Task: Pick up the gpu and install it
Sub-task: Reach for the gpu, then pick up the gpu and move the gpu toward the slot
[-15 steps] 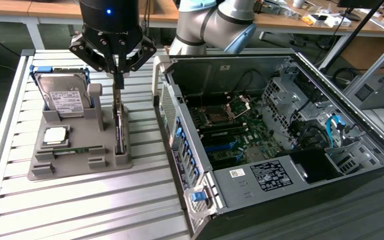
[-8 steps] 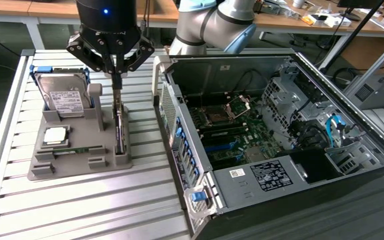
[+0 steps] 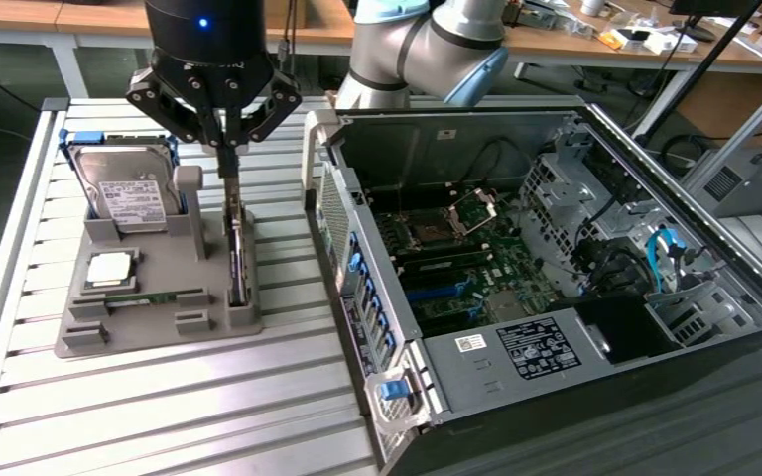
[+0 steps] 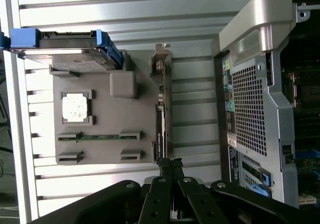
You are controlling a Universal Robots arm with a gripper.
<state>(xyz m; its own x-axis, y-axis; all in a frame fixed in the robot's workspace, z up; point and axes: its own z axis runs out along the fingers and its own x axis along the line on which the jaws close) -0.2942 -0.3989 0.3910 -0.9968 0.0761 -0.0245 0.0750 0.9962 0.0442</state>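
The gpu is a thin black card standing on edge in a slot of the grey holder on the slatted table. In the wrist view the gpu runs along the holder's side nearest the computer, with its metal bracket at the end by the hard drive. My gripper hangs over the card with its fingers pressed together and nothing seen between them. In the wrist view the gripper meets the card's end opposite the bracket. I cannot tell whether it touches the card.
The open computer case lies to the exterior view's right of the holder, motherboard exposed. The holder also carries a hard drive, a square processor and a green memory stick.
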